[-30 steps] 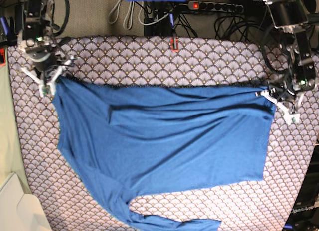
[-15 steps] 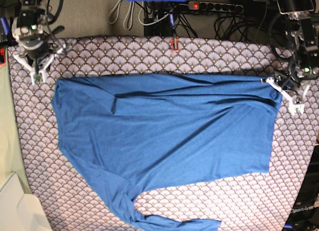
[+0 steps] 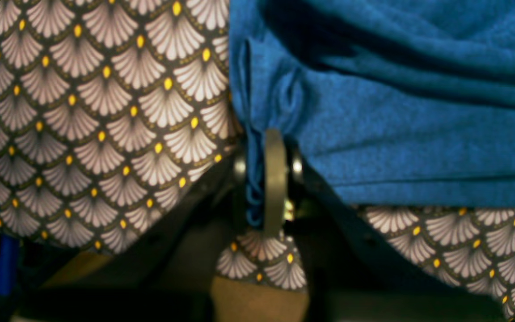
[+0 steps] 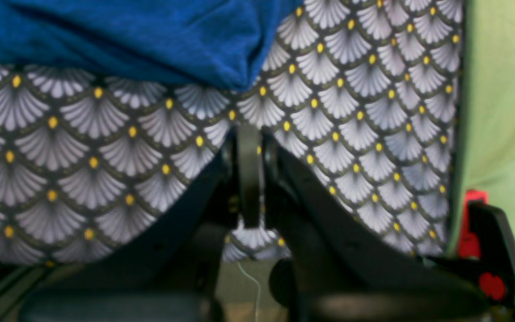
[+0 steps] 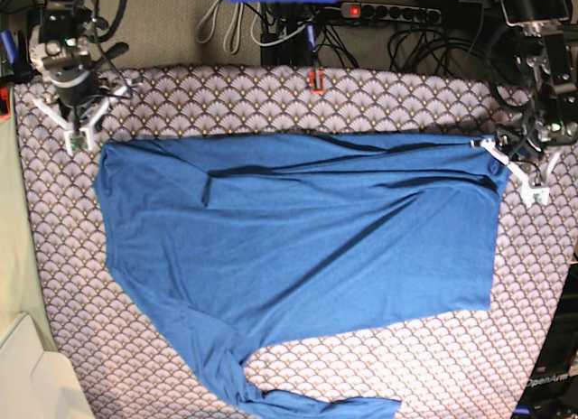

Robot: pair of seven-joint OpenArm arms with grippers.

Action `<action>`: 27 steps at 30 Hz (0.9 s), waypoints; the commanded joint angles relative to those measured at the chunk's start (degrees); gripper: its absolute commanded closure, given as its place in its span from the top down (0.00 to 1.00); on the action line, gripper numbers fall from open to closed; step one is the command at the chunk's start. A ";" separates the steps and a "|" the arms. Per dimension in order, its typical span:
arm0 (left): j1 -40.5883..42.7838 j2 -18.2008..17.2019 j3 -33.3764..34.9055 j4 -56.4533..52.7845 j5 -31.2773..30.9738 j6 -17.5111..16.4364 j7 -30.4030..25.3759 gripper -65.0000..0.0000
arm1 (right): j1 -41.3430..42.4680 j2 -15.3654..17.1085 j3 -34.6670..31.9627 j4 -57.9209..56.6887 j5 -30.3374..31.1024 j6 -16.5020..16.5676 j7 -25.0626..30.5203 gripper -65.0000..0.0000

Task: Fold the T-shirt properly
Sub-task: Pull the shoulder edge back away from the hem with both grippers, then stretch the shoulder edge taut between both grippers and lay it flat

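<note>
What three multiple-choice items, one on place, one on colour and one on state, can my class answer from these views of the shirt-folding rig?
1. Where is the shirt's sleeve in the base view?
A. lower edge
B. top edge
C. off the cloth

2. What colour is the T-shirt?
A. red
B. blue
C. green

3. What does the left end effector hold?
A. nothing
B. a cable
C. the shirt's edge

Key: 1 A, the sleeve trails to the bottom; 2 B, plain blue on the scallop-patterned cloth; 3 C, blue fabric is pinched there, while the right end effector is shut, empty.
</note>
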 commanded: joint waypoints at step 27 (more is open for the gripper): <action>-2.01 -0.90 -0.47 0.65 0.24 0.47 -0.40 0.01 | 11.71 0.32 -1.33 0.20 0.16 -0.03 -14.53 0.51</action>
